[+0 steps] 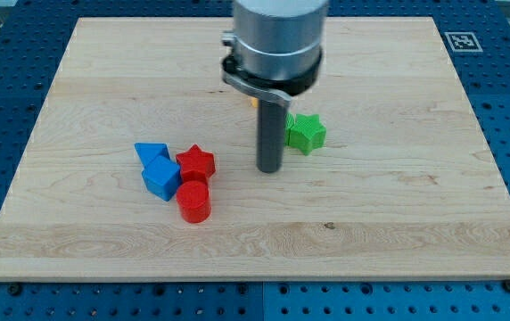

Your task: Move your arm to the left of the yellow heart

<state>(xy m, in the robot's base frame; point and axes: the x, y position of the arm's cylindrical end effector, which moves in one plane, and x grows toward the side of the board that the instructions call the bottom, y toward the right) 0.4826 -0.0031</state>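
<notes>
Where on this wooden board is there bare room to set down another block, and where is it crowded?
Bare: the wooden board right of the green star block, and the bottom strip. Crowded: the blue blocks, red star block and red cylinder, left of my tip.

two blue blocks (159,168), two red blocks (194,185), one green star (306,132)

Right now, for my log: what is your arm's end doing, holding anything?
My tip: a bare rod, holds nothing, touches no block, left of the green star.

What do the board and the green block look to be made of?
The board looks like pale, matt wood: grain lines and plank seams run across it. The green star block looks like plastic or painted wood, given its uniform saturated colour; which one isn't clear.
</notes>
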